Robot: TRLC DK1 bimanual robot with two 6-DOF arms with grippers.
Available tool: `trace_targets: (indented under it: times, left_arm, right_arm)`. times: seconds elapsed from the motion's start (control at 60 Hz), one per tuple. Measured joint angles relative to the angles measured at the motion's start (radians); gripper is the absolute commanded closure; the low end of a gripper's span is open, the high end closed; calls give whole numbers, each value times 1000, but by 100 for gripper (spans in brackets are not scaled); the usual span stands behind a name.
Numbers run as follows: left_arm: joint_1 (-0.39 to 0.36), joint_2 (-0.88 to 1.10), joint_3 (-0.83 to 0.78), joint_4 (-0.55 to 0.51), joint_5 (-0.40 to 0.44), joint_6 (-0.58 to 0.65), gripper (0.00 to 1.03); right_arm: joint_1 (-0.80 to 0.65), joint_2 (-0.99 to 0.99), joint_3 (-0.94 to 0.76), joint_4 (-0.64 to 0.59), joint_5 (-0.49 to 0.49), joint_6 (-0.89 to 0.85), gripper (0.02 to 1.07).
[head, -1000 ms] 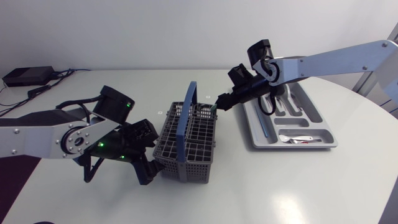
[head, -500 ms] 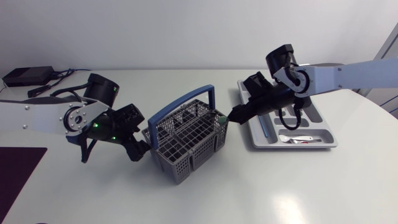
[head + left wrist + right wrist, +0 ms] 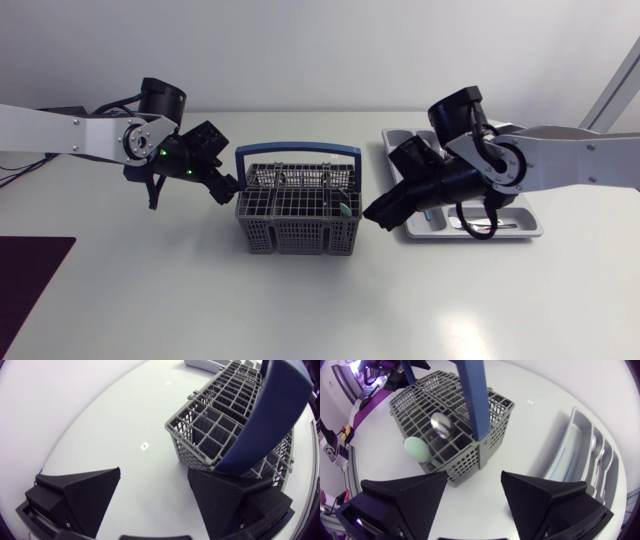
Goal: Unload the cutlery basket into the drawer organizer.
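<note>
The grey cutlery basket [image 3: 295,208] with its blue handle [image 3: 297,152] stands mid-table, square to the front edge. At its right end a pale green spoon [image 3: 343,211] pokes up. In the right wrist view that green spoon [image 3: 416,449] and a metal spoon [image 3: 441,425] stand in the basket [image 3: 470,440], just ahead of my open right gripper [image 3: 472,495]. My right gripper [image 3: 376,213] hovers by the basket's right end. My left gripper [image 3: 224,188] is open at its left end, and the basket [image 3: 215,435] lies ahead of it, toward one finger. The grey drawer organizer [image 3: 530,222] lies right of the basket.
Some cutlery lies in the organizer's [image 3: 580,445] compartments, partly hidden under my right arm in the head view. A small white marker [image 3: 144,446] is stuck on the table ahead of the left gripper. Bare tabletop stretches in front of the basket.
The basket has turned from slanted to square with the table's front. My left gripper moved back and up to its left end; my right gripper came forward from its back end to its right end.
</note>
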Motion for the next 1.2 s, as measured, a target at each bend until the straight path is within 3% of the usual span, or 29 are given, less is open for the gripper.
trace_targets:
  times: [0.3, 0.633, 0.783, 1.0, 1.2]
  left_arm:
    - [12, -218, -166, -4, 4, 0, 5]
    - [-56, -537, -272, -88, 7, 0, 5]
    - [-177, -569, -288, -94, 7, 3, 5]
    - [-459, -563, -290, -4, -73, 114, 5]
    - [-555, -472, -269, 30, -83, 301, 5]
  right_arm:
    - [84, -230, -68, 14, 135, -50, 29]
    - [266, -196, -83, 75, 319, -54, 29]
    - [266, -189, -92, 89, 333, -67, 29]
    - [200, -319, -189, 80, 304, -80, 29]
    - [166, -473, -304, 73, 302, -95, 29]
